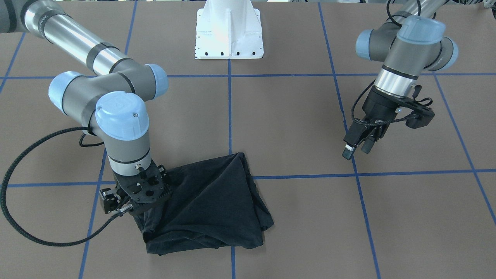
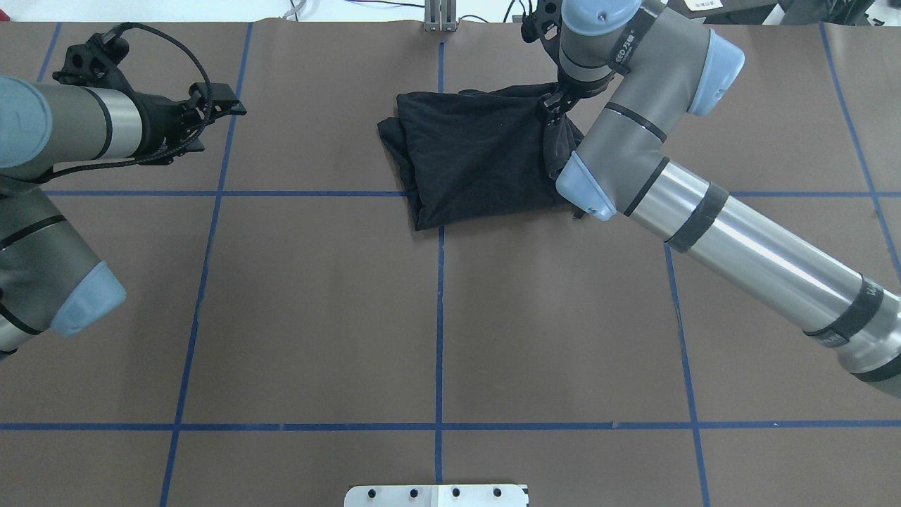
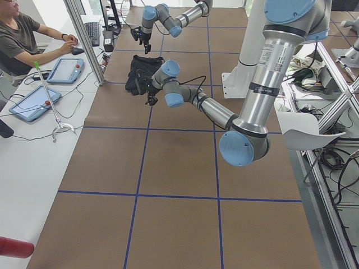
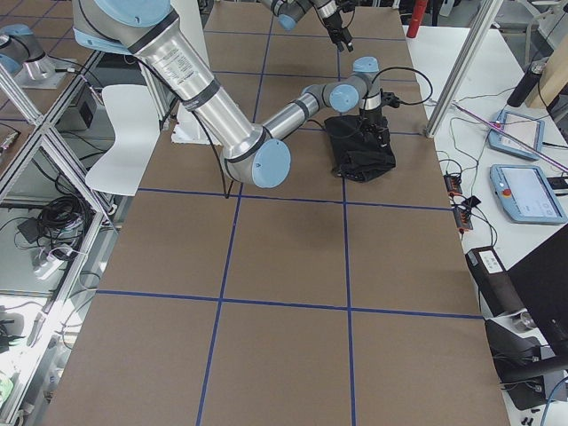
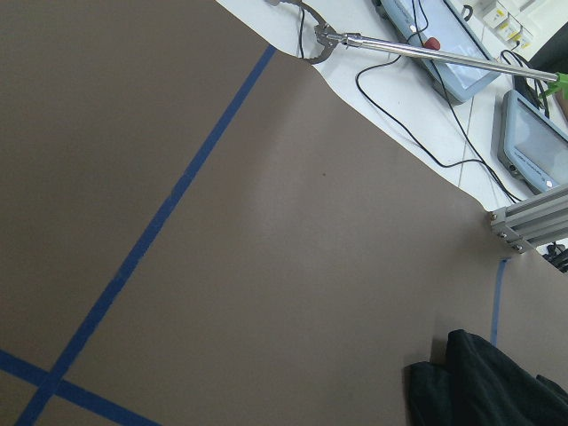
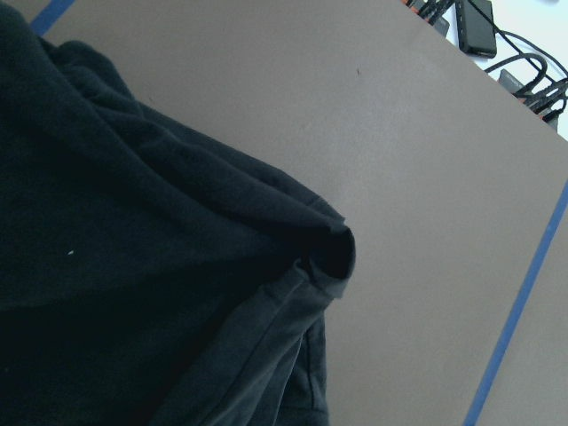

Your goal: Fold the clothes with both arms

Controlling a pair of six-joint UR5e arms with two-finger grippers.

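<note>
Where the right arm ends: pincer point(image 1: 136, 207) held above the right edge of the shirt, its fingers hidden under the black mount, so I cannot tell whether it is clamped or spread
Cloth at that pincer: lying folded below it, with long diagonal creases running across the fabric beside it
Shirt point(image 1: 217, 201): black, folded into a rough square, lying on the far half of the table across the middle blue line, mostly to its right
Right arm point(image 2: 739, 232): reaches in from the near right, its bent wrist over the shirt's right edge
Left pincer point(image 1: 357, 149): fingers apart with nothing between them, hanging above bare table at the far left, well apart from the shirt
Left arm point(image 2: 63, 127): comes in from the left edge, forearm pointing right
Table point(image 1: 294, 128): brown, marked into squares by blue tape
White base point(image 1: 229, 31): at the middle of the near edge
Person point(image 3: 22, 39): seated at a side desk beyond the far edge, a tablet point(image 3: 64, 70) in front
</note>
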